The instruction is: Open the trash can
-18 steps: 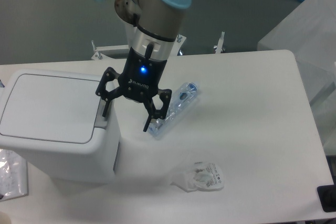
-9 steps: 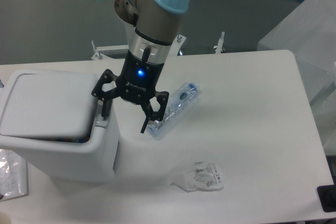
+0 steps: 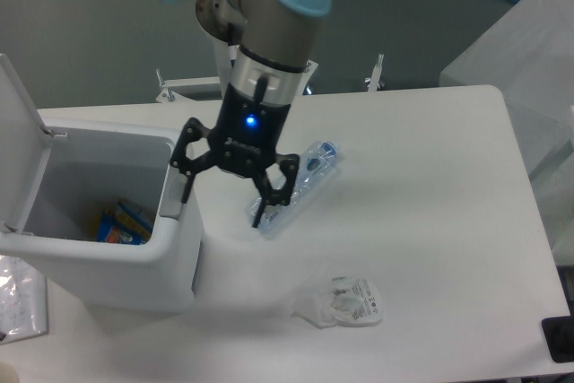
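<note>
The white boxy trash can (image 3: 108,262) stands at the left of the table with its lid (image 3: 20,145) swung up and standing upright on the far left side. Colourful packets (image 3: 124,221) lie inside. The grey push-button tab (image 3: 171,200) sits on the right rim. My gripper (image 3: 224,199) is open and empty, pointing down just right of the can, with its left finger (image 3: 186,184) right above the tab.
A clear plastic bottle (image 3: 299,184) lies on the table just right of the gripper. A crumpled plastic wrapper (image 3: 346,302) lies nearer the front. A clear bag (image 3: 18,298) lies at the front left. A translucent box (image 3: 529,60) stands at the far right.
The lid went from flat and closed, to lifting, to fully upright now. The gripper is in about the same place and stays open.
</note>
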Controlling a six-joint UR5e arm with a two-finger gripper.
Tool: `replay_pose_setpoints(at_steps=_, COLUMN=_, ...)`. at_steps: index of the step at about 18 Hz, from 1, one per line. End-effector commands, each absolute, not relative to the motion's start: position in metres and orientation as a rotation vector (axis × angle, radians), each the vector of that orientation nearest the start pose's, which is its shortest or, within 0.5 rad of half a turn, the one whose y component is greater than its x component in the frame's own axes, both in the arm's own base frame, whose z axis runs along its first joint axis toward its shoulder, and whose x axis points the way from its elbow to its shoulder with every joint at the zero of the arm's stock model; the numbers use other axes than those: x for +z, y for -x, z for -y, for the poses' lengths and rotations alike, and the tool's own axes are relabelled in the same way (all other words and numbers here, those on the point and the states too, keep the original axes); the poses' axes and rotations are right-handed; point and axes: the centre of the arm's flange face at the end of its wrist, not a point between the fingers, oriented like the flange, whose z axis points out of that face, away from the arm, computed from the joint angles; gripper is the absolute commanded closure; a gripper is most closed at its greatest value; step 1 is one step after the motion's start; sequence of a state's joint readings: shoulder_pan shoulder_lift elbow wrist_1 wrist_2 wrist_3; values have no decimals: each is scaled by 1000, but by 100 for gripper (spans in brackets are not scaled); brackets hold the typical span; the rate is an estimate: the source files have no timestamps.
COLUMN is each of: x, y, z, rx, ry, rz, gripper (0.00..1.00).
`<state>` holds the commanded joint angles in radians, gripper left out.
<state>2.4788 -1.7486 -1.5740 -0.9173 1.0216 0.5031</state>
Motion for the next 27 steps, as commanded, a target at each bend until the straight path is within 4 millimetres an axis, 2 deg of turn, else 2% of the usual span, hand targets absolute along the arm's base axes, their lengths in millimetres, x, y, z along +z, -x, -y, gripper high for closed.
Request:
replay_pose_setpoints(at_steps=3, x=472, y=393, z=-505, rx=-110, ry=2415, rz=350, gripper=0)
replay_pose_setpoints(at_steps=5, x=451, y=432, z=-496, rx=-75, ry=2440, rz=353, gripper=0)
replay_pose_setpoints(at_steps=7, x=434, y=474, z=-471, rx=14, ry=2494, rz=383, gripper=0)
replay_pose_setpoints(at_steps=12, x=388, y=548, z=-461, rx=231, ry=2679, rz=306, gripper=0)
replay_pose_setpoints(at_steps=14, x=379, y=559, z=-457, rx=310, ry=2756, rz=218, gripper=0)
replay_pose_setpoints(at_steps=18, x=383, y=571, z=-453, rx=408, ry=2842, rz=158, gripper=0)
replay_pose_setpoints(at_steps=21, x=382, y=577, z=-458, rx=401, ry=2902, rz=81, gripper=0)
replay_pose_setpoints(at_steps=24, x=380, y=571, z=-462, rx=336, ry=2997, rz=-101, gripper=0)
replay_pose_setpoints(at_steps=27, x=378, y=565, z=-460, rx=261, ry=3034, rz=-188, gripper=0)
